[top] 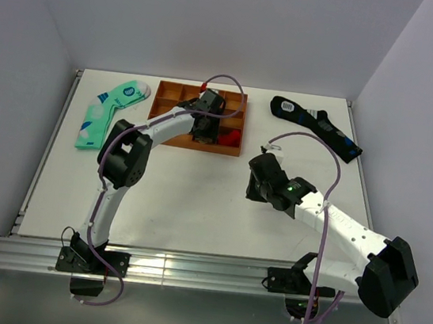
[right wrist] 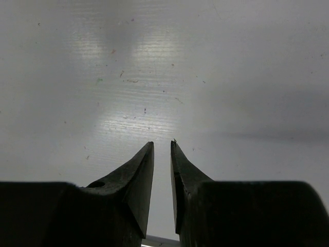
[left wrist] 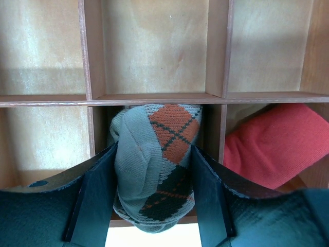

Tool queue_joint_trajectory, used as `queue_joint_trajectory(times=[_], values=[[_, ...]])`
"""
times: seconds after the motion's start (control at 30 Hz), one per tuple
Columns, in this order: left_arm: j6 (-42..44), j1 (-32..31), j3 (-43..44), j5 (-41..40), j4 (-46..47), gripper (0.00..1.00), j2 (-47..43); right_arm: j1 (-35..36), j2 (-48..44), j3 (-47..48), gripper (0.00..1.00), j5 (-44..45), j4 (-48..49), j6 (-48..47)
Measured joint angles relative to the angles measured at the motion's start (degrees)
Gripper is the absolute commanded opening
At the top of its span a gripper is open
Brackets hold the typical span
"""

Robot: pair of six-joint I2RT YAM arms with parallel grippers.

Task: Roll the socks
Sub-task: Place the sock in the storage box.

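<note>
Left gripper point(top: 205, 125) holds the bundled argyle sock point(top: 202, 131) over the tray point(top: 166, 101); right gripper point(top: 259, 180) hangs over bare table point(top: 188, 198).

From the left in the top view: a mint sock point(top: 110, 112) lies flat by the table's far-left edge, its white patches carrying print too small to read. Just beside it is the wooden tray. In the left wrist view the argyle sock point(left wrist: 154, 159), grey-tan with orange diamonds, is pinched between both fingers point(left wrist: 95, 200), its far end in a middle cell of the row nearer the camera. A red sock point(left wrist: 272, 144) fills the next cell to the right. Further right, the right gripper point(right wrist: 162, 154) shows jaws a narrow slit apart with nothing between them. A black sock point(top: 315, 127) lies at the far right, and its white label is unreadable.
</note>
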Motion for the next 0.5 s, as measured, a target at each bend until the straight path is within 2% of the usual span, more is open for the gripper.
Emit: queue_joint_trajectory(times=[0.27,0.5], values=[[-0.15,0.04,-1.49,0.68,1.97,0.60,0.00,-1.05,1.25,0.68,0.27,0.72,1.66,0.44],[-0.15,0.17,-1.84,1.18,2.67,0.60,0.00,-10.14,11.80,5.68,0.26,-3.50,10.47,0.42]])
